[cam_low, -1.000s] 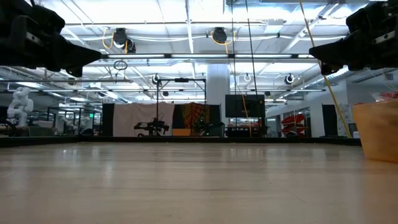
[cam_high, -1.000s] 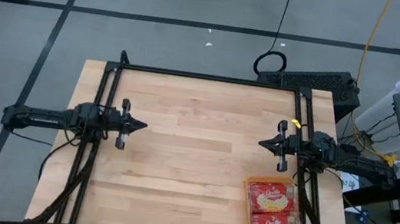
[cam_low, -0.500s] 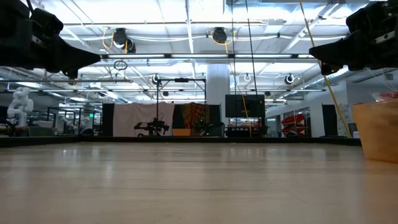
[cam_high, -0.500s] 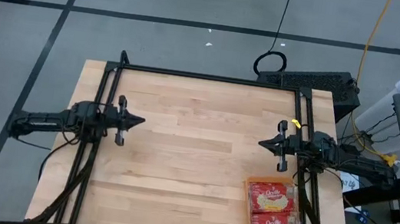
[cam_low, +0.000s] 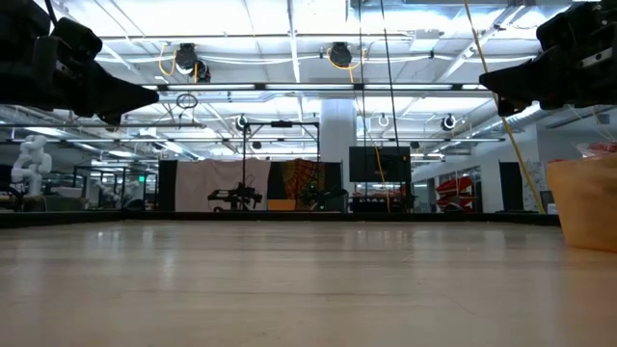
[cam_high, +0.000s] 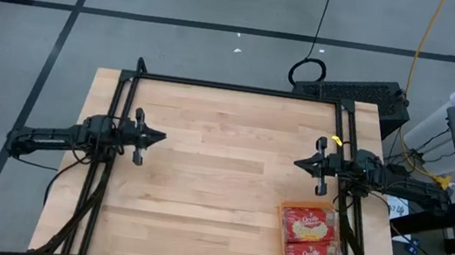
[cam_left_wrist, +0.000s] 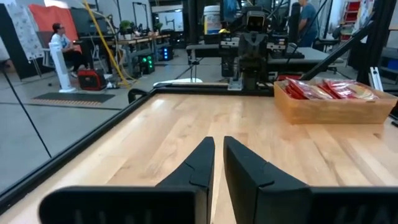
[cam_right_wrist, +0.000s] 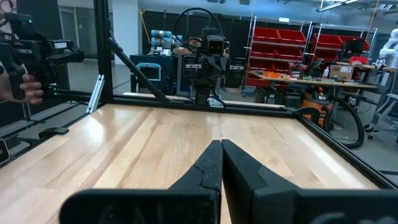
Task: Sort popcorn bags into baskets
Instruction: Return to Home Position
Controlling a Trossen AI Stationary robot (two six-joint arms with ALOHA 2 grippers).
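Orange basket [cam_high: 282, 216], popcorn bags [cam_high: 311, 229] inside, long axis front-to-back; left pincer [cam_high: 158, 137] slightly open, right pincer [cam_high: 298, 164] closed.

The left arm [cam_high: 57, 134] and right arm [cam_high: 390, 178] are matte black, with tapered jaws and black cables [cam_high: 58, 177].

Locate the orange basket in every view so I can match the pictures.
High view: orange basket at the table's lower right, filled with popcorn bags.
Low view: its wall at the right edge.
Left wrist view: right of centre, bags inside.
Right wrist view: not in it.
Shared landmark: the right gripper, close to the basket in those three views.
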